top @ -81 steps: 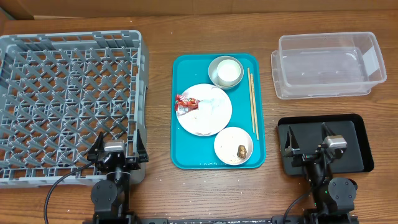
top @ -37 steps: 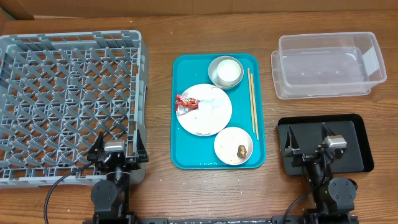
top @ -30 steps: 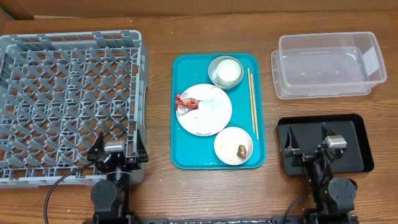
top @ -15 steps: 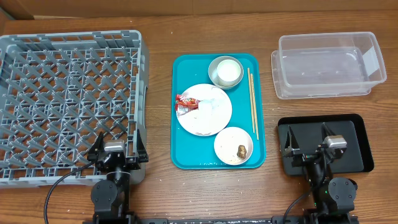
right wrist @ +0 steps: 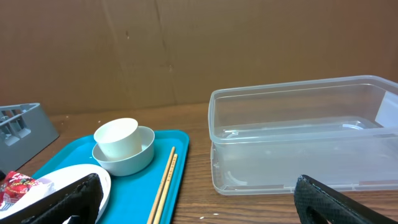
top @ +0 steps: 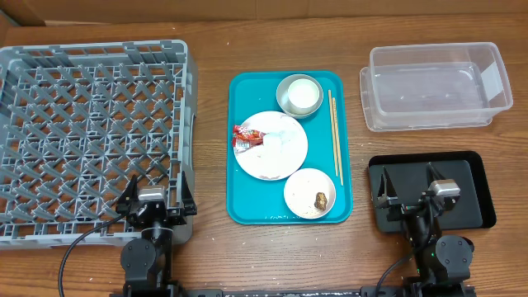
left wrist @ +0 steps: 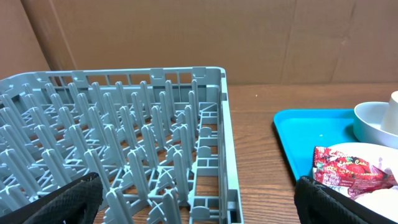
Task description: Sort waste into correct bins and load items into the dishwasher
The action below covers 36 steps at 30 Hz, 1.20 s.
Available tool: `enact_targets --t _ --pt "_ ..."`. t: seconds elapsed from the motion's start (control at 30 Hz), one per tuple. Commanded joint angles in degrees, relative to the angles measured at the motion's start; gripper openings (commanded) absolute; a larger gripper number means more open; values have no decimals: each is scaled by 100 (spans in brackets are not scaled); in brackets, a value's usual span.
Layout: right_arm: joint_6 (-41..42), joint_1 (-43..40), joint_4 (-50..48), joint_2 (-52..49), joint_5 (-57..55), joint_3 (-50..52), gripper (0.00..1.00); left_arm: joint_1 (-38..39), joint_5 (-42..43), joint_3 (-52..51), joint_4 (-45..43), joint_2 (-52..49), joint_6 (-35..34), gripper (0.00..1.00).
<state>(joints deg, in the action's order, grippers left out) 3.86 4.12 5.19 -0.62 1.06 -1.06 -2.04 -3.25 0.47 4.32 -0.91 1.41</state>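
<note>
Two robot arms sit at the near edge of a brown wood-grain tabletop (top: 210, 247). The left arm's fingers (left wrist: 62, 200) are spread wide and hold nothing; they hang above the near right corner of a large grey dish rack (top: 82, 107), which fills the left side of the tabletop. The right arm's fingers (right wrist: 65, 200) are likewise spread wide and hold nothing, above a shallow glossy black tray (top: 476, 186) at the near right. Just beyond that tray stands a clear plastic tub (top: 433, 87).

Between the rack and the two bins lies a flat teal tray (top: 247, 202). A large white plate (top: 276, 153) sits in its middle, with a red-and-white snack wrapper (top: 246, 138) at the plate's left rim. At the tray's far end a white cup (right wrist: 116, 135) stands inside a small white bowl (top: 299, 95). At the near end a second small bowl (top: 304, 191) holds a brown food lump (top: 320, 199). A pair of thin wooden chopsticks (top: 335, 136) lies along the tray's right edge, pointing away from the arms.

Plain brown cardboard (left wrist: 186, 31) rises along the far side of the tabletop and closes the view behind it.
</note>
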Motion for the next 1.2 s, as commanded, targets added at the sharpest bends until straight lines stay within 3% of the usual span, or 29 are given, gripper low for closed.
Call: enact_targets --t 0.0,0.07,0.13,0.17,0.23,0.33,0.47,0.57,0.63,0.73,0.87,0.93,0.97,1.17 --pt "11 -24 -39 46 -70 57 100 -52 9 -17 -9 63 -76 100" --pt "-52 -24 -426 46 -260 59 100 -52 9 -17 -9 63 -76 100" --pt "546 -2 -841 46 435 59 100 -52 9 -17 -9 63 -76 100" --pt "1438 22 -990 46 1561 59 100 -52 9 -17 -9 63 -76 100" --pt "2406 37 -984 46 2907 59 100 -52 9 -17 -9 63 -76 100" --pt "3565 37 -1403 46 3705 59 100 -52 9 -17 -9 63 -76 100" --pt "4957 37 -3093 46 2911 57 100 -52 9 -17 -9 63 -76 100" --pt "5235 35 -4157 46 1711 -76 100 -52 9 -17 -9 63 -76 100" --pt "5119 35 -4177 13 1062 -470 100 -52 9 -17 -9 63 -76 100" --pt "4544 35 -3543 -319 861 -1285 100 -52 9 -17 -9 63 -76 100" --pt "3401 35 -1611 -1631 1233 -3056 100 -52 9 -17 -9 63 -76 100" --pt "2677 37 -264 -2651 2026 -4170 100 -52 9 -17 -9 63 -76 100" --pt "2251 37 841 -3683 2868 -5198 100 -52 9 -17 -9 63 -76 100" --pt "1510 269 4387 -6931 4769 -8500 100 -52 9 -17 -9 63 -76 100"
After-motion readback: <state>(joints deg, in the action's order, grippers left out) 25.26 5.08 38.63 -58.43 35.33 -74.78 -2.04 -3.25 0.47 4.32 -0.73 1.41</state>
